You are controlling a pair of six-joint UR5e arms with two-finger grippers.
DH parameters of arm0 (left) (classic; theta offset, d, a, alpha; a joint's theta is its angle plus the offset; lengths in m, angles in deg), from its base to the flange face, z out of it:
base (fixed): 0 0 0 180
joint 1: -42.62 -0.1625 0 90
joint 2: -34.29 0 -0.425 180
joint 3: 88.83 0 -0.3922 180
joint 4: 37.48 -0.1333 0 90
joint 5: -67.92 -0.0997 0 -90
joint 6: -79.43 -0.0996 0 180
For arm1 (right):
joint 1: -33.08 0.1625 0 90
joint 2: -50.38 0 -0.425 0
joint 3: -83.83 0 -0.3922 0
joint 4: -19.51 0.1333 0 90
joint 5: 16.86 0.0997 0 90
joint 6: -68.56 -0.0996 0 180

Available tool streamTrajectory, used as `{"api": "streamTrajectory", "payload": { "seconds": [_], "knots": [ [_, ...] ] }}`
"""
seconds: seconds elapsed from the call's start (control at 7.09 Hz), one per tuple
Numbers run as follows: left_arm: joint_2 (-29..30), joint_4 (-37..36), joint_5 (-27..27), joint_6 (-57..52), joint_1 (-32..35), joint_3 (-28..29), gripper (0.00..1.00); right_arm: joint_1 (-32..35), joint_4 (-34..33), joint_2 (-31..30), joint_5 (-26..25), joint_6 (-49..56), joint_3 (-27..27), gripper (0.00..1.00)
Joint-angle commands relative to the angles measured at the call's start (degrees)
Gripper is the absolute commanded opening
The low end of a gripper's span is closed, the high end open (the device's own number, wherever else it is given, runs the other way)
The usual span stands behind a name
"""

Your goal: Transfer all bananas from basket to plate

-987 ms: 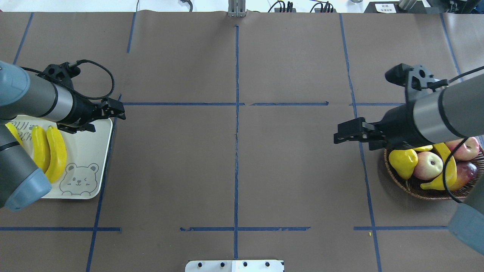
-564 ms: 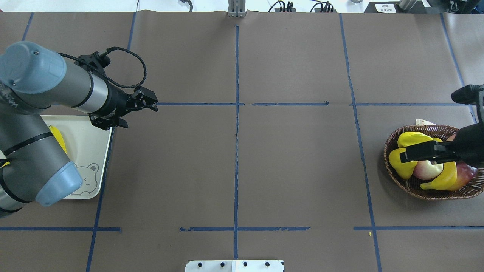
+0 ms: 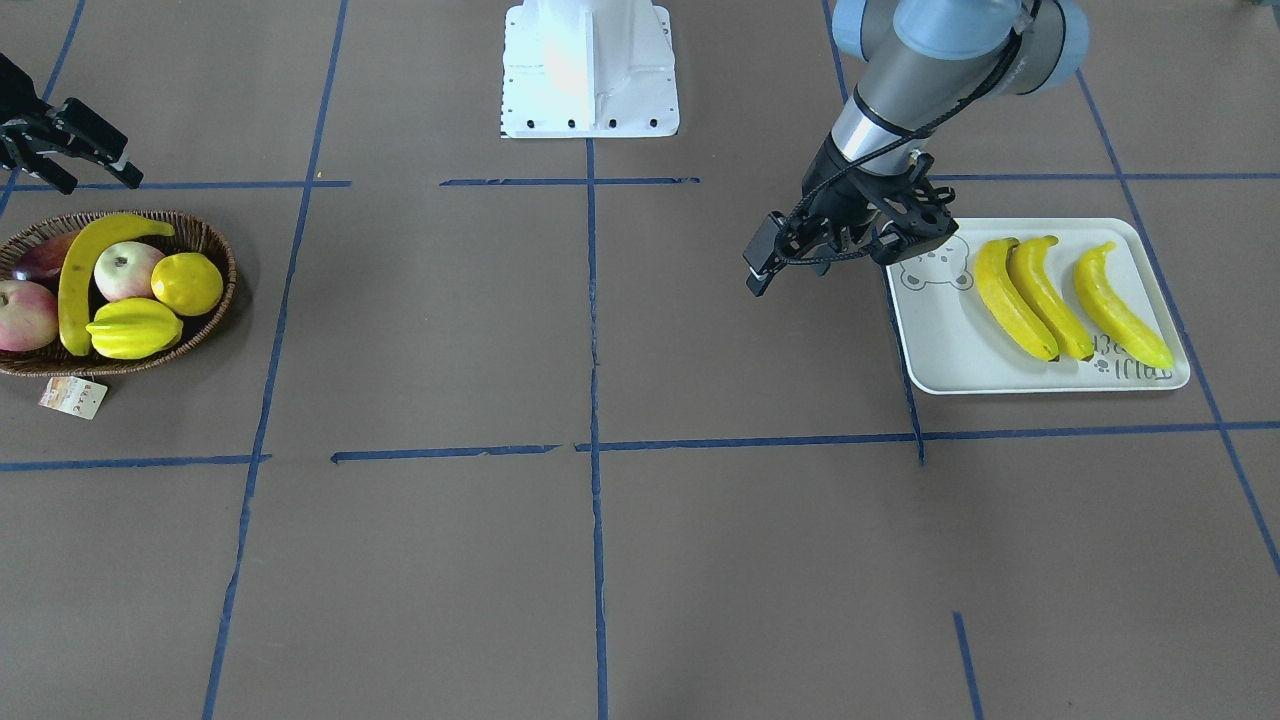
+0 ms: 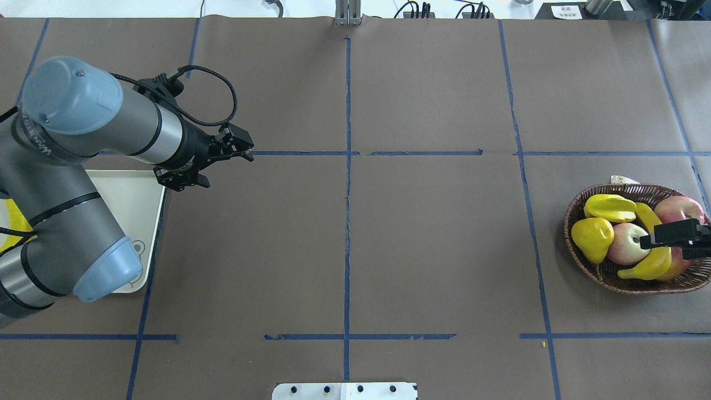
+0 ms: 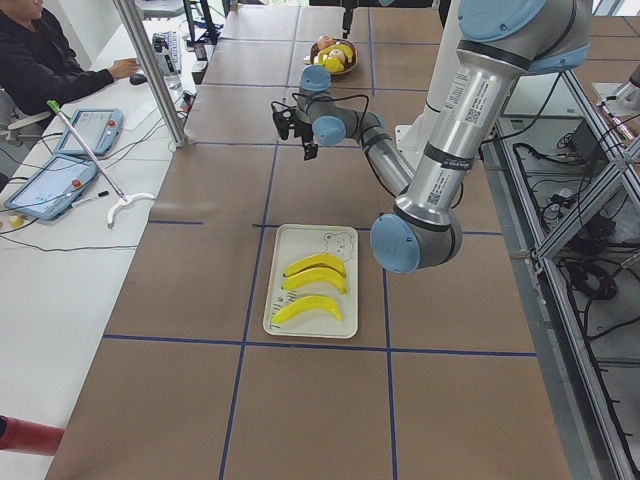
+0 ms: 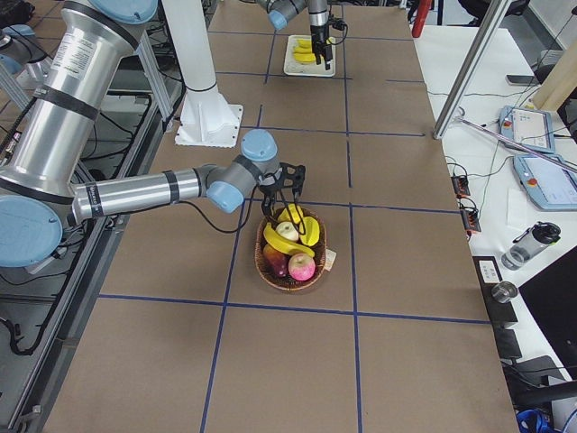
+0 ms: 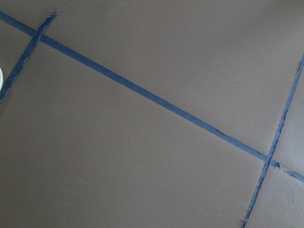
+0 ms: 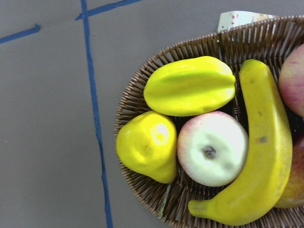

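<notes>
Brown paper crossed with blue tape covers the table. At its left end we find the plate with three bananas lying crosswise, two touching and the third slightly apart. Just off the plate's inner edge, toward the table's middle, the left gripper hangs over bare paper, jaws parted and empty. At the far right end sits the basket. In it the fourth banana curves beside apples, a lemon and a starfruit, with a paper tag on the table beside the rim. The right gripper hovers above it, fingers spread, gripping nothing.
</notes>
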Motion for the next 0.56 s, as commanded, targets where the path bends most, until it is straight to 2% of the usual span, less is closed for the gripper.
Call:
{"api": "streamTrajectory", "payload": {
  "seconds": [0.0, 0.42],
  "knots": [
    [0.08, 0.0, -0.03, 0.19, -0.27, 0.02, 0.99, 0.11, 2.05, -0.85, -0.01, -1.28, -5.09, 1.0],
    [0.17, 0.0, -0.03, 0.19, -0.62, 0.02, 0.99, -1.63, 2.13, -0.33, -0.8, -1.19, -7.74, 1.0]
  ]
}}
